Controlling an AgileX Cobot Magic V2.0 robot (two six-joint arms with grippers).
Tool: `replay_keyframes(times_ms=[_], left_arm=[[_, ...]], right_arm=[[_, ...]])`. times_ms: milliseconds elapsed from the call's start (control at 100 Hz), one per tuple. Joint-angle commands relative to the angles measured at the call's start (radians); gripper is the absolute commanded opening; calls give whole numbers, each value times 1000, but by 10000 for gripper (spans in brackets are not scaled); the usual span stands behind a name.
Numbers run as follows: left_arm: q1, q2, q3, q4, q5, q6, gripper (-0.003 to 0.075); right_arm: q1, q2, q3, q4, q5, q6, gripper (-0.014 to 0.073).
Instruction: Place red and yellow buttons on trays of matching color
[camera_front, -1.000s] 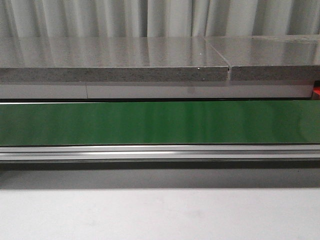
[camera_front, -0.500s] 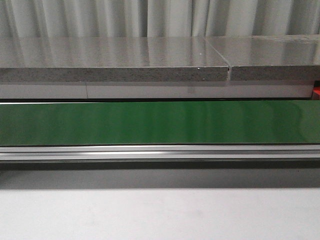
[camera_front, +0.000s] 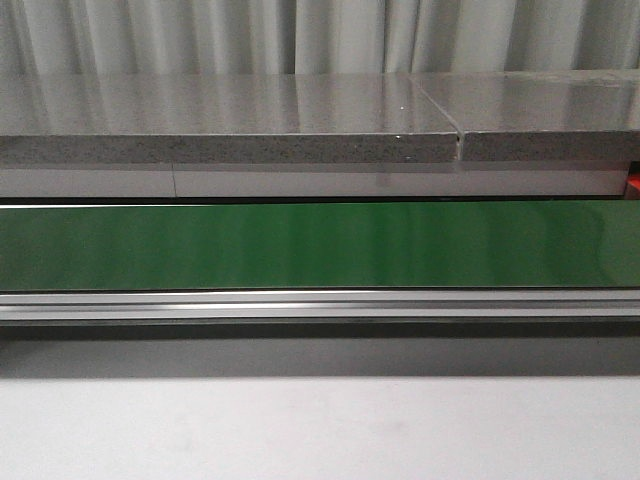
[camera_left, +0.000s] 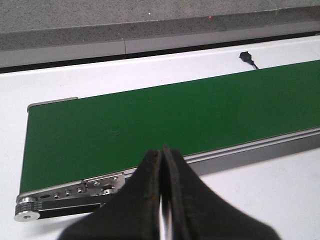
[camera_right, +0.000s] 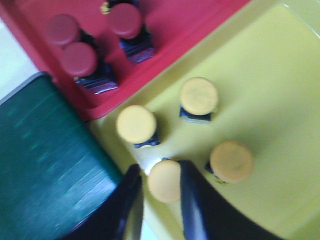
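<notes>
Front view: the long green conveyor belt (camera_front: 320, 245) looks as bare as a second ago.

Left wrist view: the left claw (camera_left: 163, 200) is pressed together, empty.

Right wrist view: the right claw (camera_right: 160, 200) is high above a round yellow plastic button (camera_right: 164, 181) on the yellow plastic tray (camera_right: 270, 90), its action there uncertain; grip empty.

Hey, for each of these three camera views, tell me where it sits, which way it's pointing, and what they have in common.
Front view: fixed, facing forward across the green conveyor belt toward a grey counter and curtain; no part of the robot shows.
Left wrist view: on the left arm, looking over the belt's end; the left end effector shows with its fingers together.
Right wrist view: on the right arm, looking down at the red tray and yellow tray; the right end effector is high above the yellow buttons.
Shared: the green belt appears in all three.
</notes>
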Motion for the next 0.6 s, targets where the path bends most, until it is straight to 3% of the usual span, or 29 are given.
replay_keyframes(times_ms=[0, 40, 360, 590], left_arm=[[-9, 9, -27, -16, -68, -2, -21], [-9, 9, -27, -16, -68, -2, -21], [-9, 9, -27, -16, -68, -2, -21], [-9, 9, -27, -16, -68, -2, -21]], right_arm=[[74, -33, -24, -5, -25, -11, 10], [121, -33, -24, -5, -24, -11, -71], [402, -113, -24, 3, -68, -11, -66], [472, -211, -23, 4, -96, -11, -66]])
